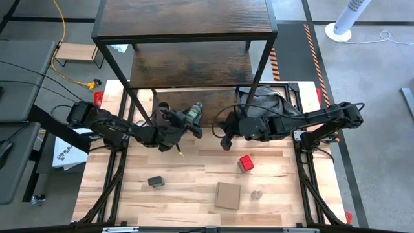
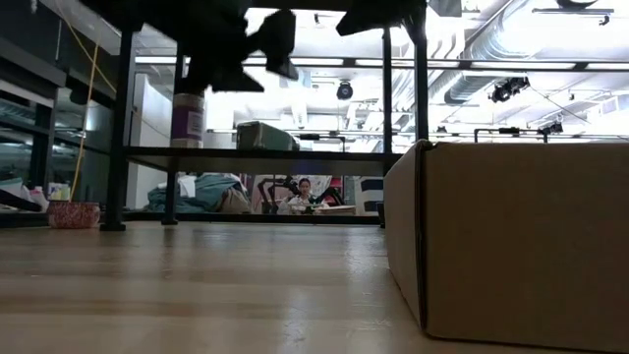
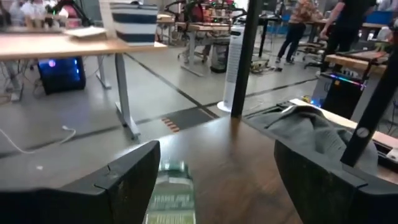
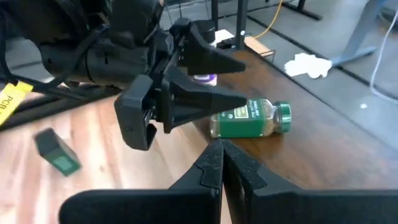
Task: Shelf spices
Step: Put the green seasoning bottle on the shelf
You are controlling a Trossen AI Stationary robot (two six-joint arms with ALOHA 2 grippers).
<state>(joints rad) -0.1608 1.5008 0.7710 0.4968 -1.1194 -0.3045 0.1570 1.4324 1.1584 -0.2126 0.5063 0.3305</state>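
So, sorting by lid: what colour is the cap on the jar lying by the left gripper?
Green, on the jar; the right wrist view shows it best.

Green-lidded jar [image 4: 250,119], red box [image 1: 246,163]

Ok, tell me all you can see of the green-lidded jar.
The green-lidded jar is a clear bottle with a green cap and green label, pale contents showing at its base end. It lies on its side on the dark shelf board, not upright. The left gripper is open around it, fingers not pressing it. A purple-labelled jar stands just behind.
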